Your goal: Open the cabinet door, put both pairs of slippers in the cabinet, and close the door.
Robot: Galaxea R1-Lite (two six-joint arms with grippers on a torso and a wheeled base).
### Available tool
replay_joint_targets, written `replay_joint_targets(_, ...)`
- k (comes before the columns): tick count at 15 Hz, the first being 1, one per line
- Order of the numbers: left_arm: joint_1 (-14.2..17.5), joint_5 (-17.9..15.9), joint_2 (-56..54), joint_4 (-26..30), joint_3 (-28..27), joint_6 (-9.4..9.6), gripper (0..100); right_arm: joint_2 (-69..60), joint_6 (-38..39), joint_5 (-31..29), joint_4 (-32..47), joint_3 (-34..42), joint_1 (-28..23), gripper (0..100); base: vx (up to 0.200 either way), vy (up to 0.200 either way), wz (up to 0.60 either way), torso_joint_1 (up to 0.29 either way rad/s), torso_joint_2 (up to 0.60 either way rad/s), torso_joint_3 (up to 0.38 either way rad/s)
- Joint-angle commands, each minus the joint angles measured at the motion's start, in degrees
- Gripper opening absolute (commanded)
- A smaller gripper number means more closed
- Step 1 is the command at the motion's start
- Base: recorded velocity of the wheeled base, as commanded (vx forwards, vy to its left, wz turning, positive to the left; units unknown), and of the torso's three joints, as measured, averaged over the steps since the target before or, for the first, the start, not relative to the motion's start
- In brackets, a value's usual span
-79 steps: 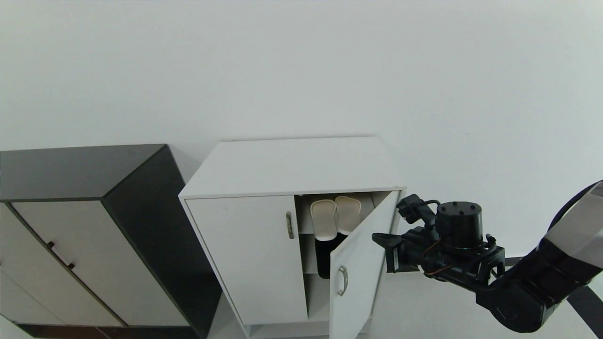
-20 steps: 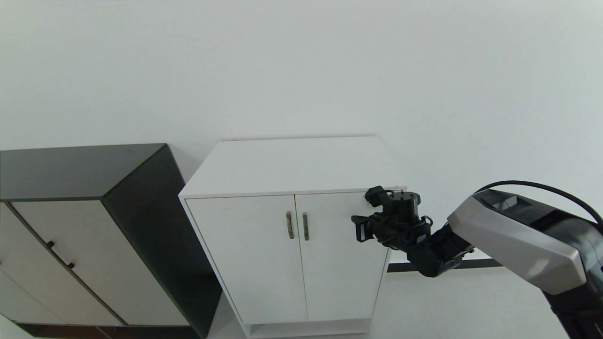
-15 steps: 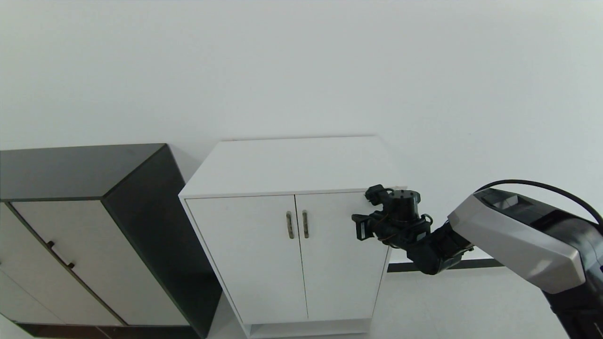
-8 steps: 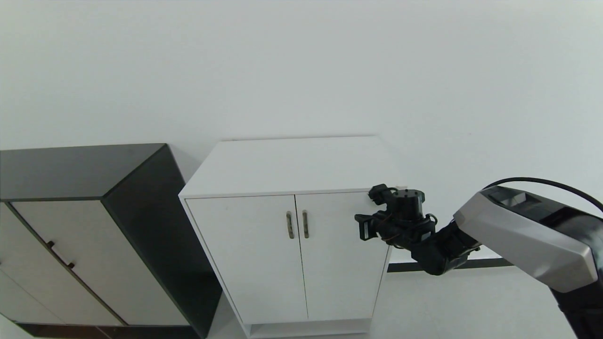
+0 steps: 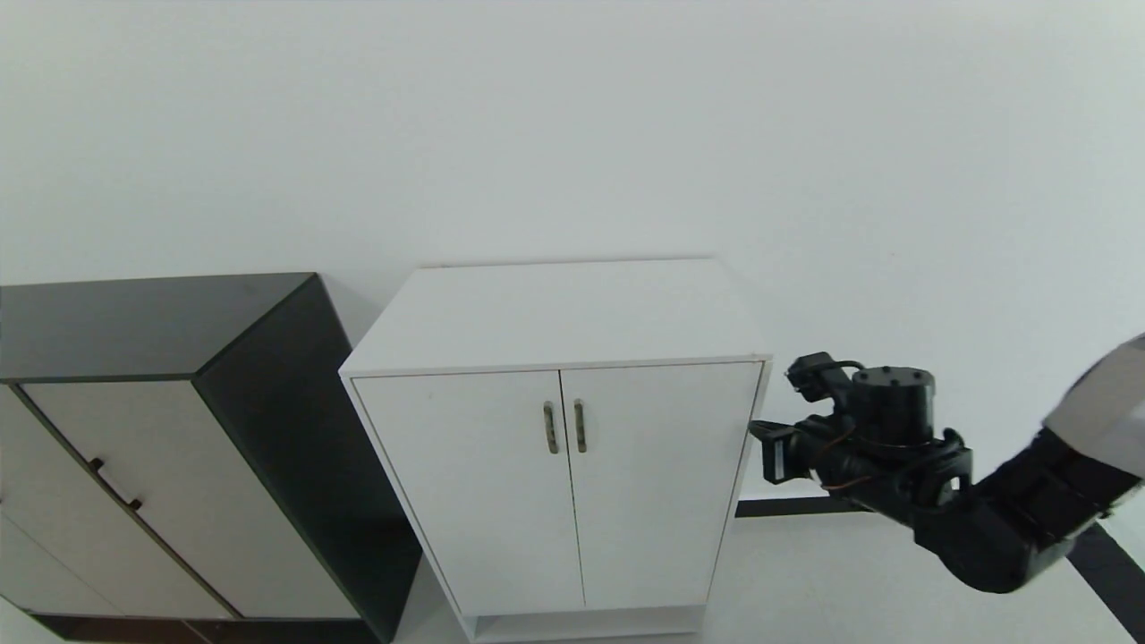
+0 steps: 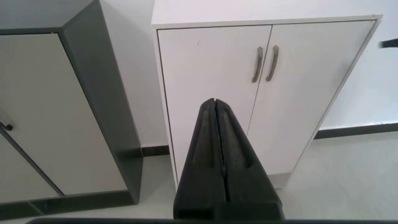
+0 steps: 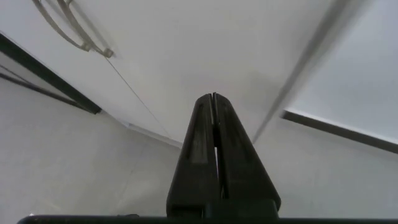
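Jaws left and right sit pressed together, empty; the cabinet [image 5: 555,313] door [image 5: 657,501] looks stiff, light and flush: take it by its handle [image 5: 580,426].

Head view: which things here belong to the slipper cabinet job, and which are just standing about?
Part of the job:
white cabinet, both doors shut
right door
right gripper, shut, beside the cabinet's right edge
left gripper, shut

Just standing about:
black cabinet with pale doors, left of the white one
dark baseboard strip along the wall
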Motion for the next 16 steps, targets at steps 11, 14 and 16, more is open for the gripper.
replay_joint_targets(11, -0.1, 0.0, 0.1, 0.0, 0.0, -0.10, 0, -42.2, -4.5, -0.5, -0.8, 39.7, -10.5, 0, 0.000, 0.000, 0.00, 0.000, 0.00, 0.000)
replay_joint_targets(14, 0.0, 0.0, 0.0, 0.0, 0.0, -0.19, 0, -48.7, -3.6, 0.6, 10.1, 39.7, -10.5, 0, 0.000, 0.000, 0.00, 0.000, 0.00, 0.000)
replay_joint_targets(16, -0.1, 0.0, 0.1, 0.0, 0.0, -0.10, 0, -55.0, -3.6, 1.0, 17.0, 39.7, -10.5, 0, 0.000, 0.000, 0.00, 0.000, 0.00, 0.000)
